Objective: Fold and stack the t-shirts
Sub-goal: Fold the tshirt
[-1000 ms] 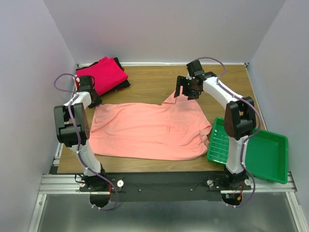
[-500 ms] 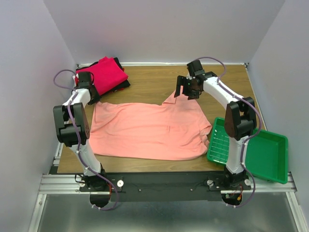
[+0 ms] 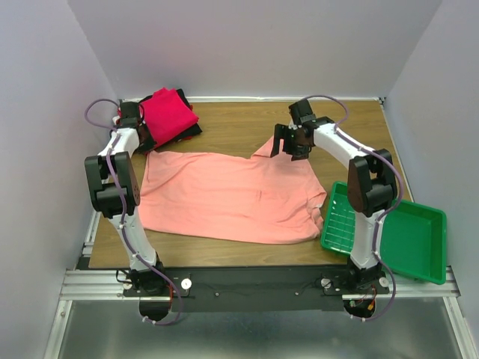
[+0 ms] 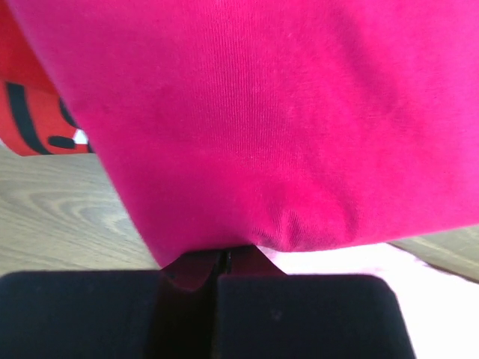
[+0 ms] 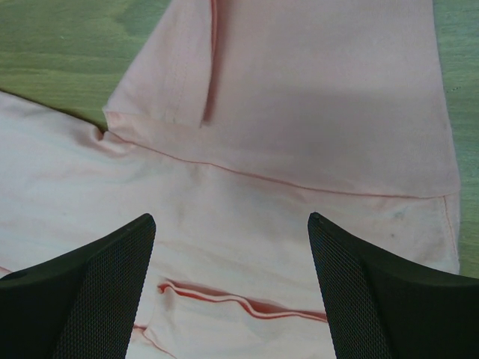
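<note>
A salmon-pink t-shirt [image 3: 232, 194] lies spread flat across the middle of the table. My left gripper [image 3: 144, 142] is at its far-left corner, shut on the cloth there, right beside the folded stack. In the left wrist view the magenta t-shirt [image 4: 262, 112] on top of that stack fills the frame above the shut jaws [image 4: 223, 258]. A red printed shirt [image 4: 30, 112] peeks out at the left. My right gripper [image 3: 287, 146] hovers open over the far-right sleeve [image 5: 299, 134], its fingers [image 5: 112, 269] apart above the fabric and holding nothing.
The folded stack, magenta t-shirt [image 3: 168, 112] over a black one [image 3: 192, 130], sits in the far-left corner against the wall. A green tray [image 3: 404, 235] overhangs the table's near-right edge. Bare wood [image 3: 239, 123] shows behind the shirt.
My left gripper shut and moved toward the far-left corner, pulling the pink shirt's corner with it so the far edge lies straighter. The right gripper shifted slightly.
</note>
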